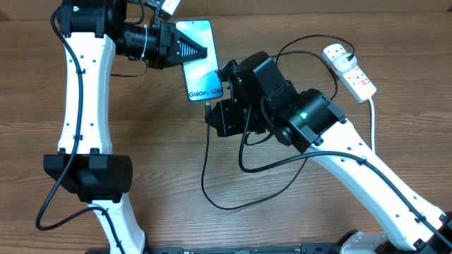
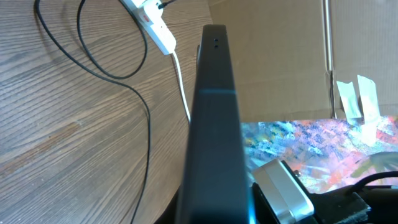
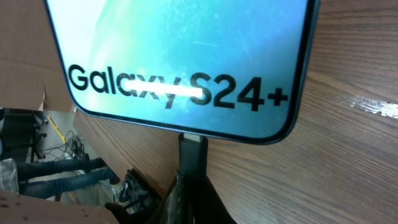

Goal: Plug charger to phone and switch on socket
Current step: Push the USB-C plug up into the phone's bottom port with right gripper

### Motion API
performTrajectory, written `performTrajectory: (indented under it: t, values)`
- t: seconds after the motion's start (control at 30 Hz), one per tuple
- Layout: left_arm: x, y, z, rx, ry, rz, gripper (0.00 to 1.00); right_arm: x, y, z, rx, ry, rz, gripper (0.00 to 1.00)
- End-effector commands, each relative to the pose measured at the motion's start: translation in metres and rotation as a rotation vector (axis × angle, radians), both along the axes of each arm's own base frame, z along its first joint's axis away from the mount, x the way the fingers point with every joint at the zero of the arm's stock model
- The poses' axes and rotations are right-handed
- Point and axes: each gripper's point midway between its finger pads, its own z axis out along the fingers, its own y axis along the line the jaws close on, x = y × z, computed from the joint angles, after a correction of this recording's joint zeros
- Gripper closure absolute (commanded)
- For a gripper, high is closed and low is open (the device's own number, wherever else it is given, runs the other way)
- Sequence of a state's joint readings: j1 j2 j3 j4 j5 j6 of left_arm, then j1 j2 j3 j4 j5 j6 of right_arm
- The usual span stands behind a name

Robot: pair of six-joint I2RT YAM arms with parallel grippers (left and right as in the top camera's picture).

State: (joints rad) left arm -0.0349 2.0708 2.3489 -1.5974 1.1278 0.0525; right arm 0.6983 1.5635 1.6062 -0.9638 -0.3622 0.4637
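Note:
The phone (image 1: 200, 60) has a light blue screen reading "Galaxy S24+" and is held up off the table. My left gripper (image 1: 192, 51) is shut on its upper part; the left wrist view shows its dark edge (image 2: 214, 124) end on. My right gripper (image 1: 214, 113) is shut on the charger's black connector tip (image 3: 193, 152), which touches the phone's bottom edge (image 3: 186, 68). The charger's thin black cable (image 1: 233, 190) loops over the table to its plug head in the white socket (image 1: 348, 68), which has red switches, at the far right.
The socket's thick white cord (image 1: 372, 120) runs down the right side and also shows in the left wrist view (image 2: 181, 90). Cardboard panels (image 2: 273, 56) stand beyond the table edge. Both arms' white links cross the table's left and lower right.

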Motion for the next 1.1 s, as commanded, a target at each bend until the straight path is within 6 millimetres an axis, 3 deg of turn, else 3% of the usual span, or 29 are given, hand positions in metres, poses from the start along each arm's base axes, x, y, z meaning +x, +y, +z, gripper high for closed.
performTrajectory:
  t: [0.0, 0.33, 1.07]
  values:
    - [-0.0037, -0.006, 0.0039, -0.014, -0.014, -0.022, 0.96, 0.0007, 0.0015, 0.0039, 0.01, -0.011, -0.001, 0.96]
    - [-0.0019, -0.0029, -0.0033, 0.033, -0.024, -0.015, 0.96, 0.0011, 0.0021, 0.005, 0.013, -0.014, -0.001, 0.96]
    - [-0.0035, -0.006, 0.0008, 0.006, -0.022, -0.024, 0.96, 0.0031, 0.0062, 0.0097, 0.043, -0.011, -0.011, 0.96]
